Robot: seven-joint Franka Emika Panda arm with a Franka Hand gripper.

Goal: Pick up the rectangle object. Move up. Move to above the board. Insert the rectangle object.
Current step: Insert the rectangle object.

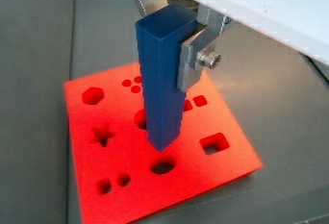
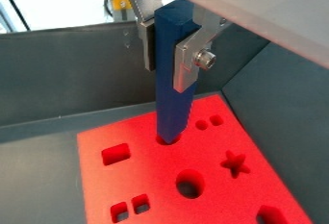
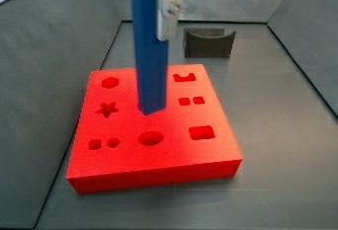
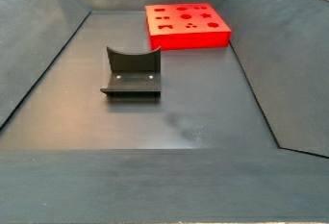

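Gripper (image 1: 180,37) fingers clamp the upper end of the bar (image 1: 161,84), flat silver plates pressing its sides, with a screw head showing on one finger (image 2: 195,57). It holds the bar upright over the board (image 3: 132,160), near the board's middle.

My reading is that the insert step is in hand. In both wrist views the bar's lower end sits at the board's top face, and in a side view it meets the surface just right of the star hole (image 3: 109,108) and beyond the large round hole (image 3: 152,136). Whether the tip touches the board or hangs above it I cannot tell; the bar hides the hole below it.

The next move probably calls for a shift sideways to line up over the rectangular slot, keeping the bar vertical and its rectangular section square with the slot. Any twist would likely jam a corner on the rim.

The bar is plain blue, smooth, long and thin, with sharp edges. The board is a thick, flat, bright red block, matte, pierced by a hexagon, circles, squares and a rectangle (image 3: 201,132). Beyond the board, on the dark grey worktop (image 4: 193,122), stands the fixture (image 4: 131,72), a dark L-shaped bracket, well apart from the board.
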